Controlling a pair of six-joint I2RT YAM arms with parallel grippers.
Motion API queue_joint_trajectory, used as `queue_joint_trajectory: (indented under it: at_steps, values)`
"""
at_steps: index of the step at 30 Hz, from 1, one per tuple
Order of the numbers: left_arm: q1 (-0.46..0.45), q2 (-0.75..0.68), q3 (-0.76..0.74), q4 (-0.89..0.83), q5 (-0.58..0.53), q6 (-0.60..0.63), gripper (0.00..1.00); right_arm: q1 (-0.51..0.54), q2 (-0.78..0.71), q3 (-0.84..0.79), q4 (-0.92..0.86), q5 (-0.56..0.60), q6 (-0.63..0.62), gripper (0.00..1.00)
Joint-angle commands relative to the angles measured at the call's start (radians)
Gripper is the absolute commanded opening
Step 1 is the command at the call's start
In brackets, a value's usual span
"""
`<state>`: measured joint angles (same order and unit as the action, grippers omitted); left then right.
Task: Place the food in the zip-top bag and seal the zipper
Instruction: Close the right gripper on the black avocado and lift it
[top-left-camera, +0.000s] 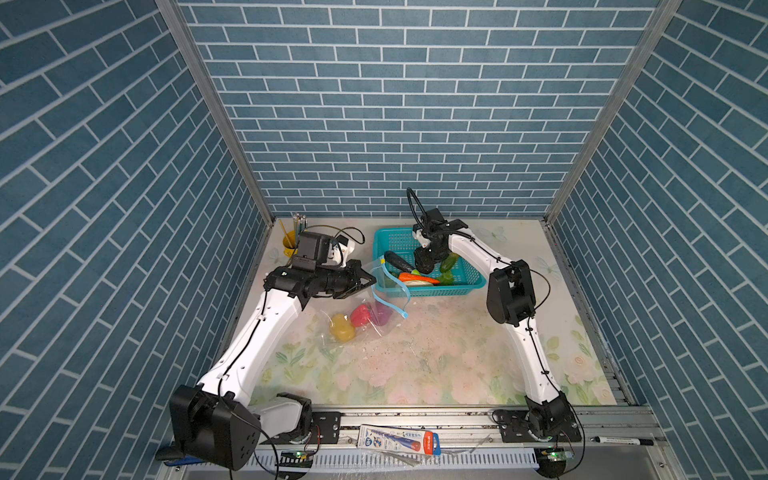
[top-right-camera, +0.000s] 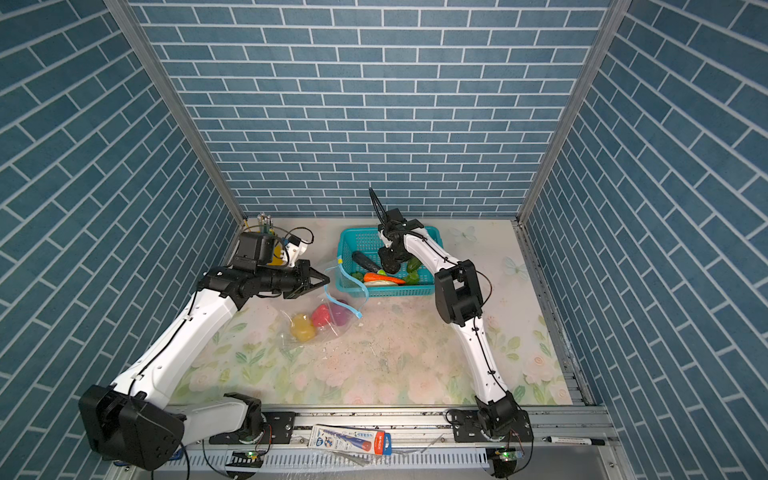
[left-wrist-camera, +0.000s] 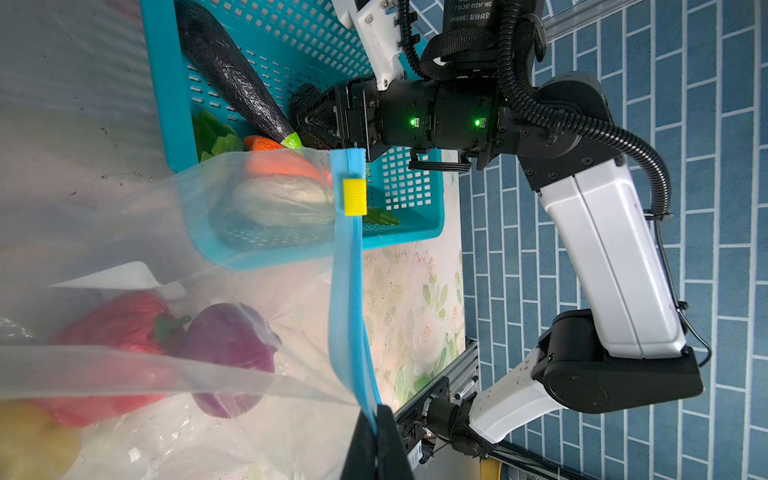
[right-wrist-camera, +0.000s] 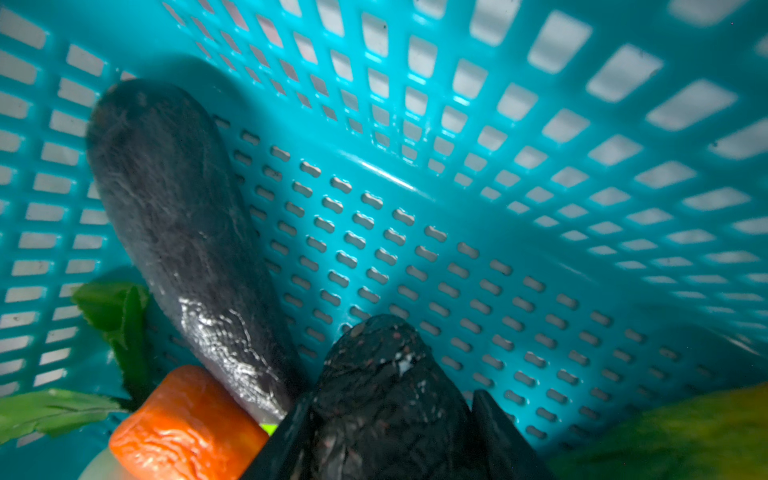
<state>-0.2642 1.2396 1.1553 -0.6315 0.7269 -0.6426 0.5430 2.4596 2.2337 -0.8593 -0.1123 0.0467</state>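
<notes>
The large clear crinkly zip-top bag (left-wrist-camera: 270, 415) lies on the floral-printed table (top-left-camera: 436, 353), left of the middle in both top views, with its mouth lifted and gaping. Its narrow light-blue zipper strip (top-left-camera: 408, 297) curls in a loop, and the small yellow slider tab (left-wrist-camera: 354, 197) sits at the end nearest the basket. Inside the bag rest a yellow toy potato (top-left-camera: 343, 327), a red toy pepper (top-left-camera: 360, 314) and a purple toy onion (top-left-camera: 383, 312), side by side.

The left tool (top-left-camera: 374, 284) is clenched on the zipper strip and holds it up off the table.

Just beyond the bag stands a teal perforated plastic basket (top-left-camera: 432, 291). It holds a dark toy eggplant (top-left-camera: 399, 262), an orange toy carrot (top-left-camera: 417, 277) and a white toy radish (top-left-camera: 417, 283). The right tool (right-wrist-camera: 386, 407) reaches down into it, jaws either side of a dark bumpy piece (right-wrist-camera: 386, 365). They press on it.
</notes>
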Motion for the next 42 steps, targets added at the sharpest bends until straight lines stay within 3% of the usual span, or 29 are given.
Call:
queue_joint_trajectory:
  at_steps: [1, 17, 28, 42]
  values:
    - [0.007, -0.015, -0.008, 0.008, 0.009, 0.009, 0.0, -0.004, -0.019, 0.047, -0.042, -0.001, 0.021, 0.51]
    - [0.011, -0.008, -0.017, 0.013, 0.008, 0.01, 0.0, -0.027, -0.08, 0.016, 0.0, -0.021, 0.176, 0.48]
    - [0.013, -0.011, -0.026, 0.026, 0.008, 0.004, 0.0, -0.038, -0.148, -0.087, 0.105, -0.106, 0.313, 0.48]
    - [0.016, -0.016, -0.029, 0.023, 0.011, 0.007, 0.0, -0.09, -0.226, -0.36, 0.473, -0.311, 0.684, 0.46]
